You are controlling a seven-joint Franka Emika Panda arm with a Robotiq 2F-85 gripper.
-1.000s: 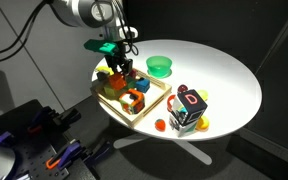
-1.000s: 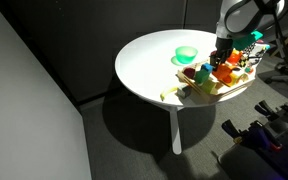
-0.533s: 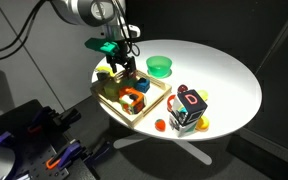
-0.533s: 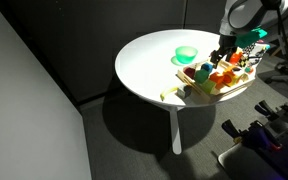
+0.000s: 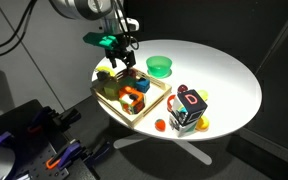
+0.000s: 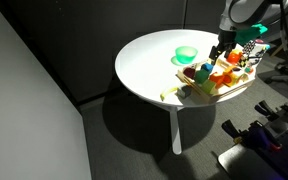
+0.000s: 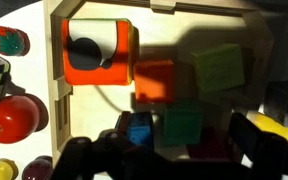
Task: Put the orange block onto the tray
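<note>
Gripper (image 5: pixel 121 58) risen since a second ago, now clear above tray (image 5: pixel 147 109); jaws spread apart, holding nothing. Orange block (image 7: pixel 154 83) lying inside tray among other blocks in wrist view, beside green block (image 7: pixel 217 70), blue block (image 7: pixel 139 130) just below it. Bigger orange block (image 7: pixel 97 53) next to it. Tray sits near table (image 5: pixel 224 75) edge; green bowl (image 5: pixel 159 66) beyond it, toward table middle.

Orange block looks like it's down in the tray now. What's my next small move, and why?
Probably keep lifting straight up and clear. In the wrist view the orange block lies inside the tray among other blocks, and the gripper holds nothing and hangs above the tray, so the placing looks done.
</note>
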